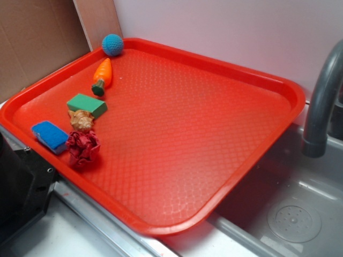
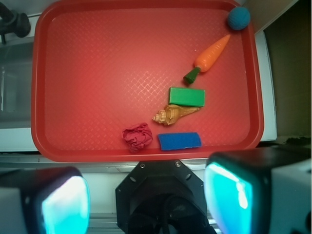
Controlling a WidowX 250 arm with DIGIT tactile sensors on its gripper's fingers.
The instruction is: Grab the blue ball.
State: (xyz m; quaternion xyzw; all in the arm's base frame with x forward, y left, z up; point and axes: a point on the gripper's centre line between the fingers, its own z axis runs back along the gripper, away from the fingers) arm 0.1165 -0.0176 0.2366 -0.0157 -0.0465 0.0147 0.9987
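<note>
My gripper (image 2: 146,200) hung wide open and empty, its two pale, teal-lit fingers (image 2: 229,192) spread far apart at the bottom of the wrist view, well back from the near edge of the red plastic tray (image 2: 97,73). Nothing lay between the jaws.

The small teal-blue knitted ball (image 2: 239,18) sat in the far right corner of the tray as seen from my gripper, right against the raised rim; the exterior view (image 1: 112,44) showed it tucked into that same corner. Between it and me ran a loose line of things: an orange toy carrot with a green stem (image 2: 209,56) nearest the ball, then a green rectangular block (image 2: 187,96), a tan spiral seashell (image 2: 173,116), a flat blue rectangular sponge (image 2: 179,141) and a crumpled red cloth (image 2: 137,136).

I judged that the reach had not yet begun. The next move called for travelling forward and to the right, high over that line, then descending onto the ball with the jaws clear of the rim and the carrot's tip.
</note>
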